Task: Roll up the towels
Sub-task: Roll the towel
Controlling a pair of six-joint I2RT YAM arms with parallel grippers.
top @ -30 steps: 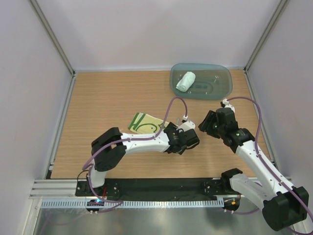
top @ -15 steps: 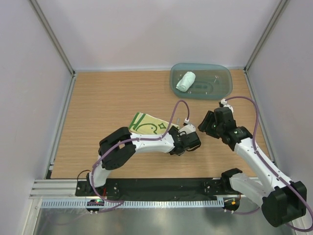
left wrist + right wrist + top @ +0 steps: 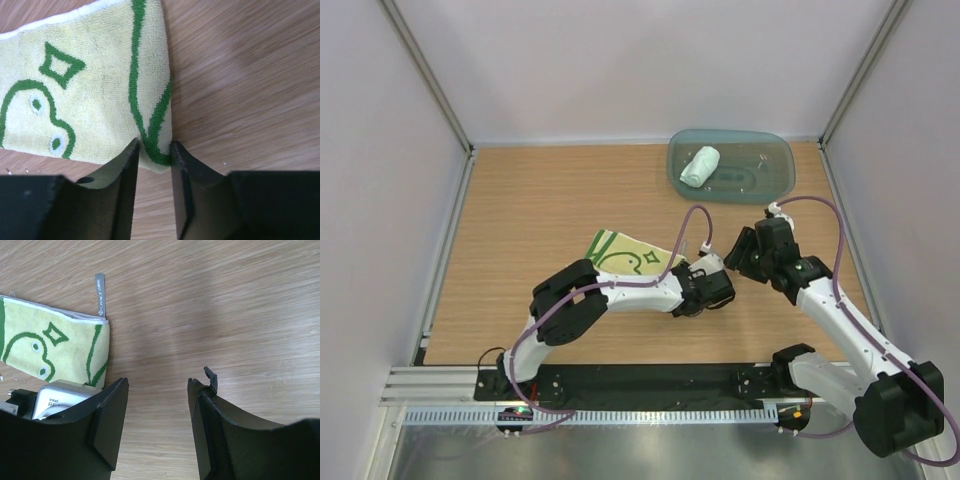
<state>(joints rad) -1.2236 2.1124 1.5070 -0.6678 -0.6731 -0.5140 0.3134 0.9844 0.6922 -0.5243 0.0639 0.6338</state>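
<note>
The pale yellow towel [image 3: 623,254] with green drawings lies flat and unrolled on the wooden table; it also shows in the left wrist view [image 3: 90,95] and the right wrist view [image 3: 55,345]. My left gripper [image 3: 154,147] is down at its near right corner, the two narrow jaws pinching the green-edged corner between them. From above, that left gripper [image 3: 684,279] sits at the towel's right end. My right gripper [image 3: 744,254] hovers just to the right, open, with only bare wood between its fingers [image 3: 157,382]. The plain pale towel [image 3: 700,165] lies rolled in the tray.
The translucent teal tray [image 3: 770,182] stands at the back right of the table. Grey walls and metal posts close in the left, right and back sides. The left arm's wrist camera [image 3: 52,397] shows close beside my right gripper's left finger.
My left gripper has slid a little to the right along the towel's end and its jaws have closed in on the corner. The right gripper has hardly moved.
</note>
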